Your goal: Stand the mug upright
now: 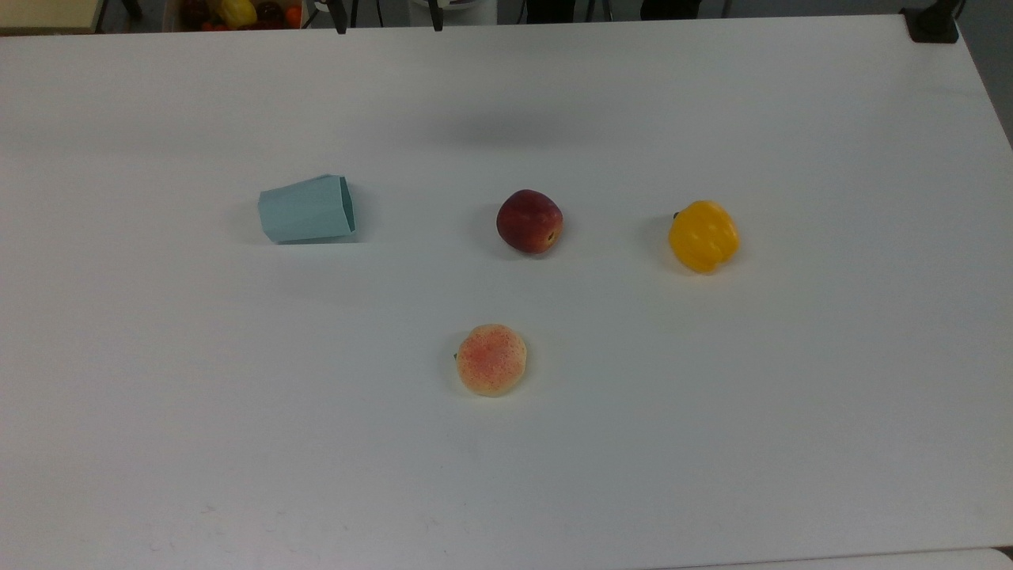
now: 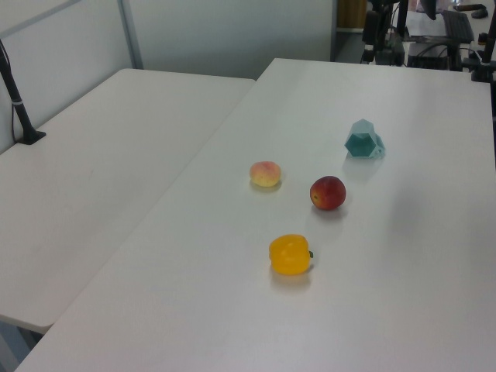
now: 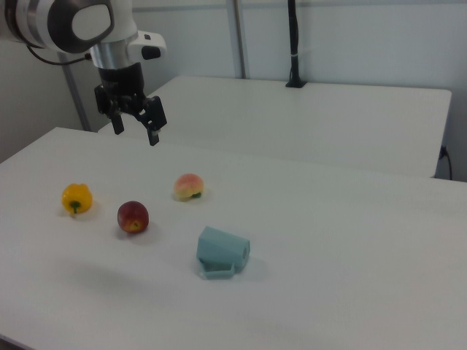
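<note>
The gripper (image 3: 136,123) hangs high above the white table (image 3: 350,240) in the right view, fingers spread apart with nothing between them, well clear of everything below. Beneath it and toward the right view's left sit a yellow pepper (image 3: 76,198) and a dark red apple (image 3: 133,216); a pale peach (image 3: 188,186) sits a little farther back. And there's the mug (image 3: 222,251), lying on its side on the table, well apart from the fruit, nearest the apple. In the top view it lies at the left, mouth facing the apple.
</note>
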`<state>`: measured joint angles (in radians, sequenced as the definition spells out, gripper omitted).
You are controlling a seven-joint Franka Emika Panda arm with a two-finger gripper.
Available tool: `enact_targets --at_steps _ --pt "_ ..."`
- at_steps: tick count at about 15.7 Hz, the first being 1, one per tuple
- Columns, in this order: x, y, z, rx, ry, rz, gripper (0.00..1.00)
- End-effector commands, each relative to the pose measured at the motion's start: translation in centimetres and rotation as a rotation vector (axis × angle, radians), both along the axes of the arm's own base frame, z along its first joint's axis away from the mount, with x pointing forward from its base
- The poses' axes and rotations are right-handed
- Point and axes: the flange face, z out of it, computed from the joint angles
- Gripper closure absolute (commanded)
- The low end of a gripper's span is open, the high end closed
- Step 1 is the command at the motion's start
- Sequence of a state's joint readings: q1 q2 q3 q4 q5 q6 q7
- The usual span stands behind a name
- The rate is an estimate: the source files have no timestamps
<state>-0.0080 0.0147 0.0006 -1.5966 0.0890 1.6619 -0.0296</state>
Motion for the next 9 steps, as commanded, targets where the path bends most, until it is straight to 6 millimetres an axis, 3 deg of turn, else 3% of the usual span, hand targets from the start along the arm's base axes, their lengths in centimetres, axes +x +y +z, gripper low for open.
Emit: enact_targets --at_steps 1,9 --pt "-0.10 0.16 0.63 0.017 -0.020 0.013 0.00" --pt "-0.04 -0.54 0.56 0.017 -0.020 0.002 0.00"
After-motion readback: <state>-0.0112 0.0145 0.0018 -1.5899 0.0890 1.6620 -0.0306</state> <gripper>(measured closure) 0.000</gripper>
